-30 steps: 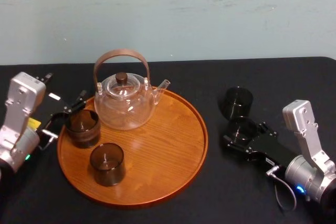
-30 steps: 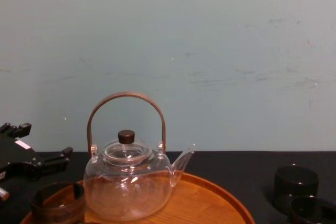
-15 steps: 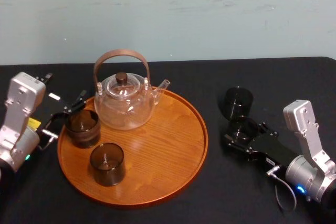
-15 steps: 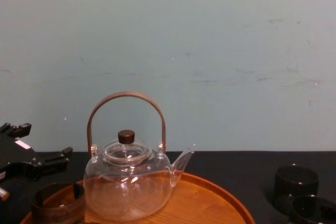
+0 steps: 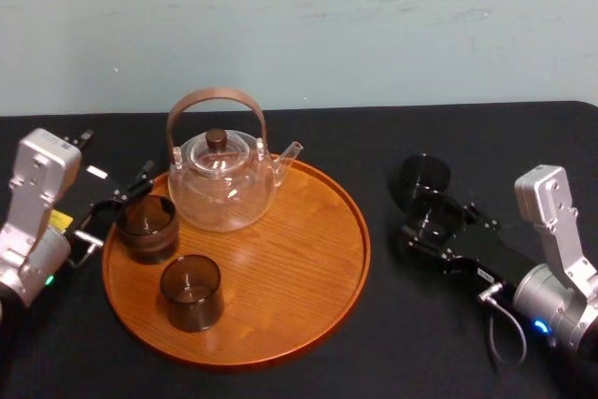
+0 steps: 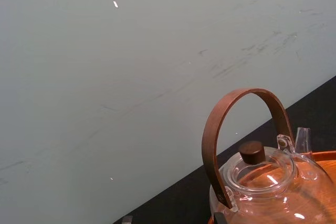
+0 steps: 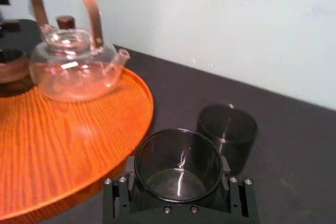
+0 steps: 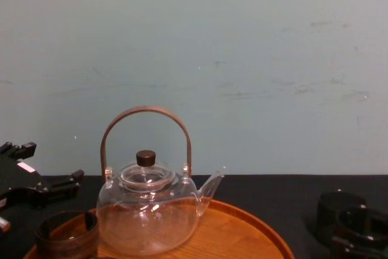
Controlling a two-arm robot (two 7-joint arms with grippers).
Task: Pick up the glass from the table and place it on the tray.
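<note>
My right gripper (image 5: 435,222) is shut on a dark smoked glass (image 5: 432,216), held just above the black table (image 5: 392,352) to the right of the tray (image 5: 299,277). The right wrist view looks down into this glass (image 7: 178,161), which sits between the two black fingers (image 7: 116,195). The round orange-brown tray holds a glass teapot (image 5: 221,184) and two dark glasses (image 5: 147,226) (image 5: 191,292). My left gripper (image 5: 114,203) stands open at the tray's left edge, beside the nearer of those glasses.
Another dark glass (image 5: 425,175) stands on the table just behind the held one, also in the right wrist view (image 7: 227,129) and the chest view (image 8: 336,207). The tray's right half is bare wood. A pale wall runs behind the table.
My right gripper has risen a little with the glass. The left arm, the tray and its contents have not moved.
</note>
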